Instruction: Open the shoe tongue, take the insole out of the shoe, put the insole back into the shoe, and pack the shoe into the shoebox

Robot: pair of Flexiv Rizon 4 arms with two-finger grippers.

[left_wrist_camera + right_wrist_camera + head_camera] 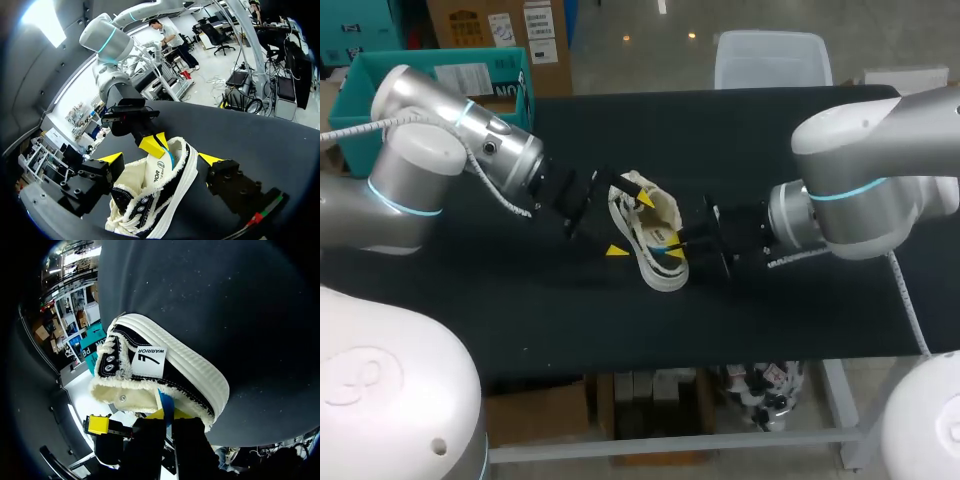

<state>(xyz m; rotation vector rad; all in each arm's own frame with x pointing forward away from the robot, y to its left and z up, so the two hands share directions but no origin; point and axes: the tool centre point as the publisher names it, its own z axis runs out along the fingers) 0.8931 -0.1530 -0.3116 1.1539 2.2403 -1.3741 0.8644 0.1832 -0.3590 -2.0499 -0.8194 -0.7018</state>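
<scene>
- Head view: shoe [660,240] sat mid-table, left gripper [631,224] spread wide around it.
- Left wrist view: right gripper [154,144] pinched the blue insole [170,158] at the heel.
- Right wrist view: insole removal seemed the step in hand; next, a release and a fresh grip.

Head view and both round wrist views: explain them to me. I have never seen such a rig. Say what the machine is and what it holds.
Two robot arms work at a black table. The head view looks down from above; each round picture comes from a camera on one arm's wrist. On the table lies one black-and-white sneaker. The left gripper is open, its yellow-tipped fingers on either side of the sneaker. The right gripper is shut on the blue insole at the sneaker's heel end.
</scene>
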